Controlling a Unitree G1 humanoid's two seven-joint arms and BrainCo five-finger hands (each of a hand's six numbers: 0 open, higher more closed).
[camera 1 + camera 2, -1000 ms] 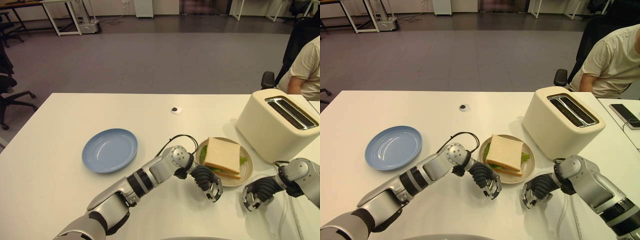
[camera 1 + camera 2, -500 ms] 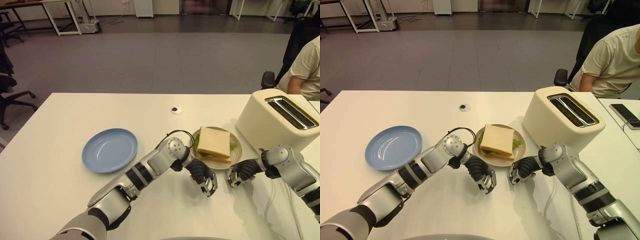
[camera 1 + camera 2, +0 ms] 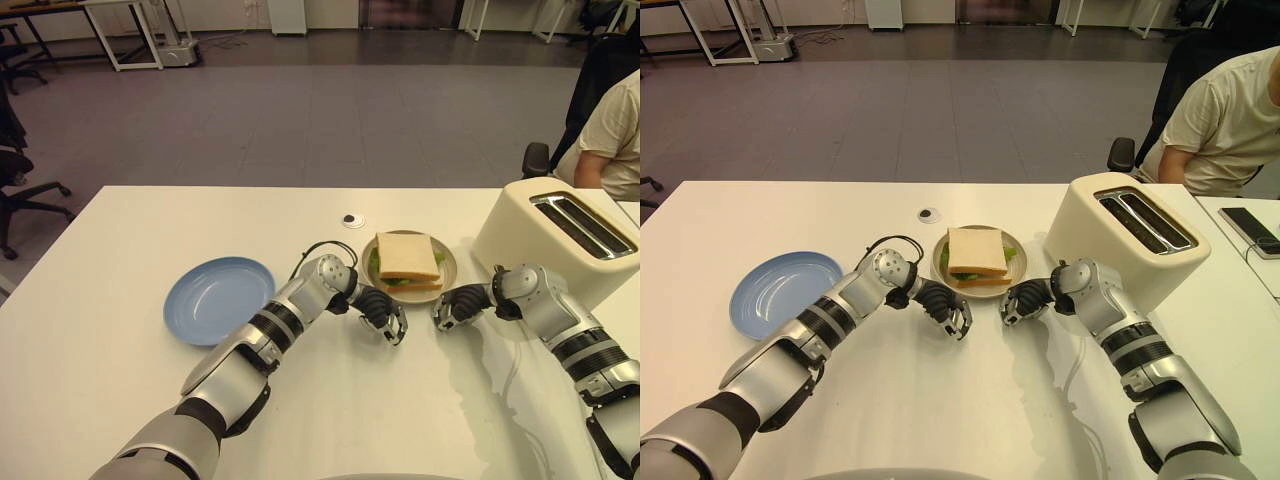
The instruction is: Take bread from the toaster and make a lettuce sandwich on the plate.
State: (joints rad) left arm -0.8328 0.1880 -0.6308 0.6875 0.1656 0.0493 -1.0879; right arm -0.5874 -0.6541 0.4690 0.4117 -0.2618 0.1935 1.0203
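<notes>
Left eye view: the sandwich (image 3: 408,260) sits on the tan plate (image 3: 412,297), which stands on the white table (image 3: 120,260) between the grommet (image 3: 353,220) and the two hands, just left of the toaster (image 3: 545,250). A slice of bread lies squarely on top, and lettuce (image 3: 374,264) pokes out green at its left and right edges above a lower slice. The toaster's slots look dark, with no bread standing up out of them.

The left hand (image 3: 383,312) hangs low over the table just beside the plate's near-left rim, its fingers curled inward around nothing. The right hand (image 3: 455,304) mirrors it at the near-right rim, fingers likewise curled and empty. Whether either one touches the rim cannot be told.

The blue plate (image 3: 218,300) lies bare, well apart to the left.

Judging by this, the assembly looks done: bread out, lettuce in, top slice on. What is left seems to be moving the plate.
</notes>
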